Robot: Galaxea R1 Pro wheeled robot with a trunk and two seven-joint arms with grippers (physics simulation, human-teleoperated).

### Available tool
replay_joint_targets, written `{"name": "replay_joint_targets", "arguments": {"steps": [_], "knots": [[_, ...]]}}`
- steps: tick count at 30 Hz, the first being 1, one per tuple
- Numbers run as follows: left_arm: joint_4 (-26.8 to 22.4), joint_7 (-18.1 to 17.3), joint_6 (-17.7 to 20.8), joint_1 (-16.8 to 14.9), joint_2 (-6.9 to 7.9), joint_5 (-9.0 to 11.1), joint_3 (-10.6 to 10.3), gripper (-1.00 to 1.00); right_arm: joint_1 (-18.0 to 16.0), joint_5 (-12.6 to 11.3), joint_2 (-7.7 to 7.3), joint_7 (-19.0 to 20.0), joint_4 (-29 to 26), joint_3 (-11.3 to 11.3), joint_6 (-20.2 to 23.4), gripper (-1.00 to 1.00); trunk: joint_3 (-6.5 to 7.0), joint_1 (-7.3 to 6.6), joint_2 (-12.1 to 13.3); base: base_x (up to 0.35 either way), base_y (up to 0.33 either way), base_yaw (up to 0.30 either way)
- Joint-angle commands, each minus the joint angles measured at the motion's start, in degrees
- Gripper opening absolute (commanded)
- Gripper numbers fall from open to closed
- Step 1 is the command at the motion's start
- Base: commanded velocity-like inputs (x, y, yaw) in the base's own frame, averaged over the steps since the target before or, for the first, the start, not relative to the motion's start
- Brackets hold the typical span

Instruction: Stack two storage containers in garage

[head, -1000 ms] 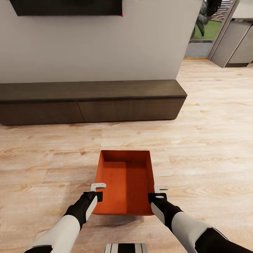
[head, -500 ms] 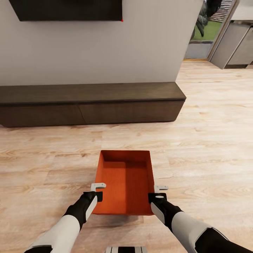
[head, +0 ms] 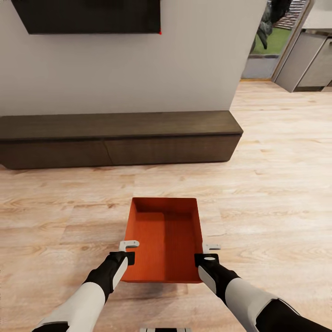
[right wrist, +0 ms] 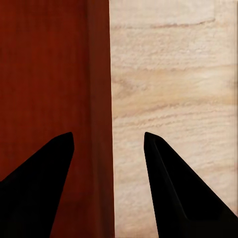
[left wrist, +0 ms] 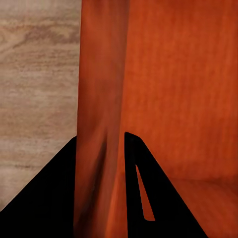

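Orange-red storage container (head: 166, 237), lidless and empty, held between both grippers above the light wood-plank floor (head: 276, 193) of the living room, in front of the robot, long axis pointing away toward the console. Shadow on the planks beneath its near end.

Left gripper (head: 129, 251) at the container's left wall, near the close corner. Left wrist view: the two dark fingers (left wrist: 141, 193) straddling that wall (left wrist: 101, 124), one outside, one inside, both pressed against it — closed on the container.

Right gripper (head: 206, 253) at the right wall, level with the left one. Right wrist view: fingers (right wrist: 44, 173) either side of the wall edge (right wrist: 101, 99), one over the dark red interior, the other over the planks, with a visible gap on the outer side; cannot tell whether clamped or merely straddling.

Beyond: low dark wood console (head: 120, 138) along a pale wall, well apart from the container. Black TV (head: 92, 16) mounted above it. Glass door opening (head: 267, 41) with greenery far right; grey cabinets (head: 309, 60) beside it.
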Motion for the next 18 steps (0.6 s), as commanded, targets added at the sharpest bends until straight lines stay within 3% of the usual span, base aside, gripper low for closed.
{"name": "replay_joint_targets", "arguments": {"steps": [1,18], "knots": [[0.1,0.3,0.6,0.0,0.16,-1.3,0.3,-1.00,-0.1,0.5,-0.05,-0.1,-2.4,-0.7,0.4,-1.00,0.15,-0.23,0.4,0.000,0.000,0.000],[0.0,0.3,0.6,0.0,0.16,-1.2,0.3,-1.00,-0.1,0.6,-0.05,-0.1,-2.4,-0.7,0.6,-1.00,3.20,-3.97,7.2,0.000,0.000,0.000]]}}
